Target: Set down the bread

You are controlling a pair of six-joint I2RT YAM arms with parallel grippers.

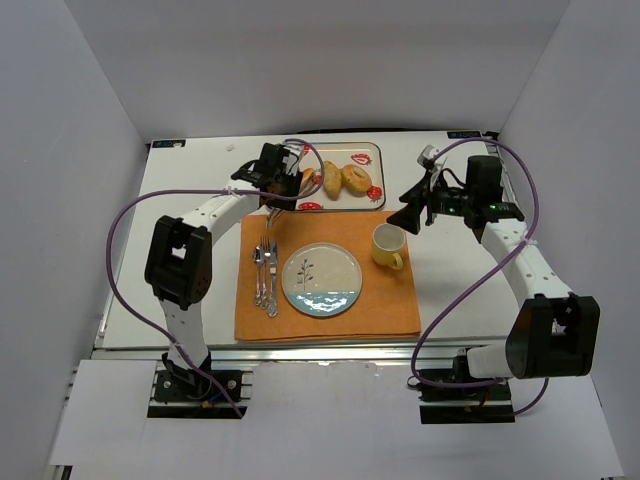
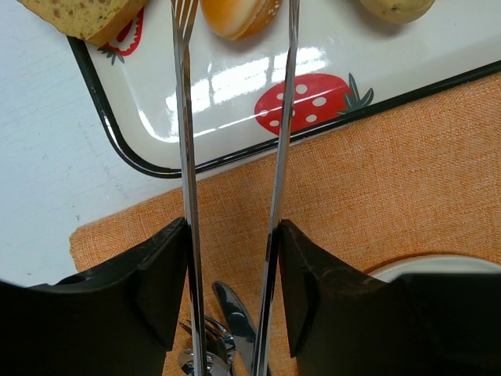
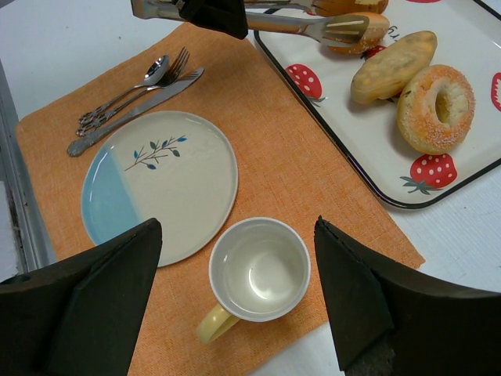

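Observation:
The bread (image 2: 239,16), a small orange-brown bun, lies on the strawberry tray (image 2: 235,86) between the two tips of metal tongs (image 2: 186,141). I cannot tell whether the tips press on it. My left gripper (image 2: 235,235) is part open, holding the tongs' arms, above the orange placemat's far edge. The bun (image 3: 368,31) and the tongs (image 3: 313,25) also show at the top of the right wrist view. The blue-and-cream plate (image 1: 321,281) sits mid-placemat with nothing on it. My right gripper (image 3: 237,225) hangs open above the yellow cup (image 3: 259,270).
The tray (image 1: 345,205) also holds a square slice (image 2: 86,16), a longer pale roll (image 3: 391,66) and a sugared ring (image 3: 434,106). A fork, knife and spoon (image 1: 265,275) lie left of the plate on the orange placemat (image 1: 330,320).

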